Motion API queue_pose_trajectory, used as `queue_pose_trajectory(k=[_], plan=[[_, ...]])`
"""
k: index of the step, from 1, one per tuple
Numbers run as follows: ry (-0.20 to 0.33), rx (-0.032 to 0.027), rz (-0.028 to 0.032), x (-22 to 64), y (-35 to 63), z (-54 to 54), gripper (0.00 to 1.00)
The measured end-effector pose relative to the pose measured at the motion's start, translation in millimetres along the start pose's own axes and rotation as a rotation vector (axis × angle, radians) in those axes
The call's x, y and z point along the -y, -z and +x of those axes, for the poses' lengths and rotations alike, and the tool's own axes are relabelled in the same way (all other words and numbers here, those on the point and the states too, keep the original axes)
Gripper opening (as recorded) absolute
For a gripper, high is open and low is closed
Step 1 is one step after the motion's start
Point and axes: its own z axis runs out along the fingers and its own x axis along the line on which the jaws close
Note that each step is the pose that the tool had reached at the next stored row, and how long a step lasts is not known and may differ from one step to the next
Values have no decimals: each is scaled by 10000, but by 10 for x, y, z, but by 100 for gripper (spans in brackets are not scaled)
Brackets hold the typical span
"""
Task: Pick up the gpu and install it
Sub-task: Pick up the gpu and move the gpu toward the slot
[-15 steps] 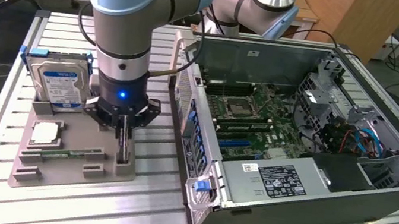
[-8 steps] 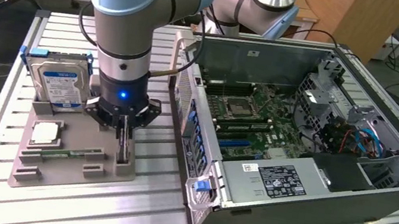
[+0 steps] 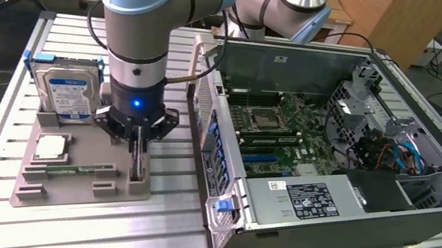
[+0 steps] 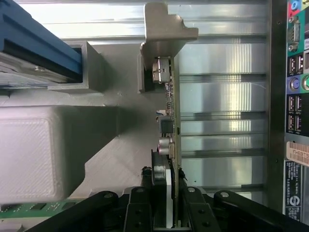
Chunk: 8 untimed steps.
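The claw (image 4: 166, 212) is pinching the gpu (image 4: 170, 121), one finger on each face of the card. The card stands on edge directly beneath the claw in a slot of the grey holder tray (image 3: 88, 149) on the counter (image 3: 159, 234). Its metal bracket (image 4: 166, 29) sits further along the card from the claw. An upright hard drive (image 3: 66, 89) stands near one side of the claw, and the open computer case (image 3: 207, 128) stands near the other.

The step in hand looks like the pick-up. To do it well, the grip should be square on the flat faces. The lift should go straight up, so the card's lower edge and the bracket clear the slot walls without twisting. A tilted pull could jam the card or drag the tray along.
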Motion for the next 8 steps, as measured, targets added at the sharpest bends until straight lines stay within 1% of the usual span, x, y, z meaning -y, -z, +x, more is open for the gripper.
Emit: queue_pose_trajectory(k=[4,8], plan=[[1,1,-5,-1,114,1,28],[0,-1,-15,-4,276,1,28]])
